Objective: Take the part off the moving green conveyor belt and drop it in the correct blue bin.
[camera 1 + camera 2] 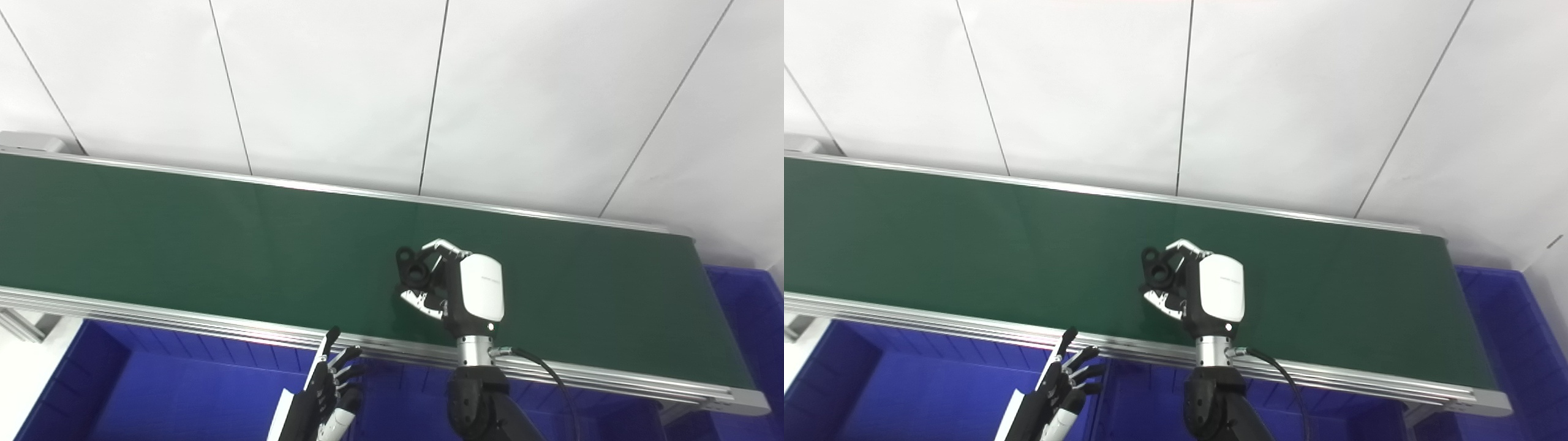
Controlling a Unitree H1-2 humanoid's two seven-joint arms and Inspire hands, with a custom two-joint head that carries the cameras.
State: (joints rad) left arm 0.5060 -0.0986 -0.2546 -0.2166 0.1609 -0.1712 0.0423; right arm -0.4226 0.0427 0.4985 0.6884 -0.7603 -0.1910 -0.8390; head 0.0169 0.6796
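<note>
Nearest, below the green conveyor belt (184,245), the left hand (331,383) hovers over a blue bin (153,392), fingers spread, holding nothing. Above the belt's near rail, the right hand (456,285) grasps a black part (413,266) with ring-shaped openings.

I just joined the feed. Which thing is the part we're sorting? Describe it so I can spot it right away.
Find the long green conveyor belt, then the white-backed right hand above its near edge. The part is the small black piece with round holes, pinched in that hand's fingers, the only loose object on the belt.
</note>
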